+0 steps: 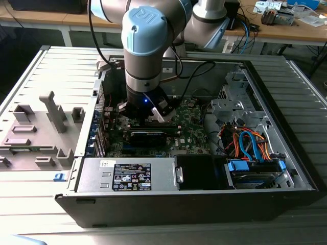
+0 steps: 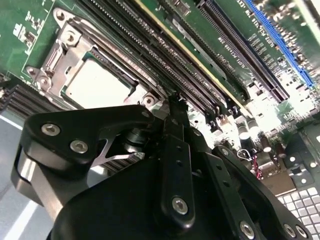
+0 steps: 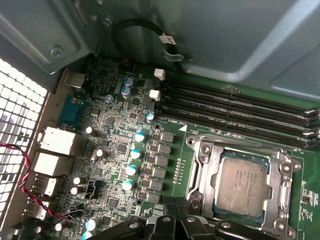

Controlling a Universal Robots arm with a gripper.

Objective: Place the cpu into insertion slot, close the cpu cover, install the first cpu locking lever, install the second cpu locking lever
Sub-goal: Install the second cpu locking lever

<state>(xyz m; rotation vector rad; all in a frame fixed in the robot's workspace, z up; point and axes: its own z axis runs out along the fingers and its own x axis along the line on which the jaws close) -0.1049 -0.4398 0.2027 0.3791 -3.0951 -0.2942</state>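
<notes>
Both wrist views are showing the flat, square, grey metal cpu (image 3: 243, 186) lying face-up inside the shiny silver cpu cover (image 3: 206, 165), with the black end effector (image 3: 175, 207) sitting pinched closed, empty, just beside it.

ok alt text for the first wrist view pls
A silver-topped cpu sits in the insertion slot, framed by the closed silvery cpu cover, on a green motherboard. The black gripper hangs beside the socket, near long black memory slots.

Exterior view: room light even, inside of computer case (image 1: 286, 153) dark, small blue light glows on arm (image 1: 146, 98). Second wrist view: strong glare washes cpu (image 2: 97, 82) white, near gripper (image 2: 175, 107) sharp. First wrist view: softer light, board (image 3: 115, 150) sharp.
</notes>
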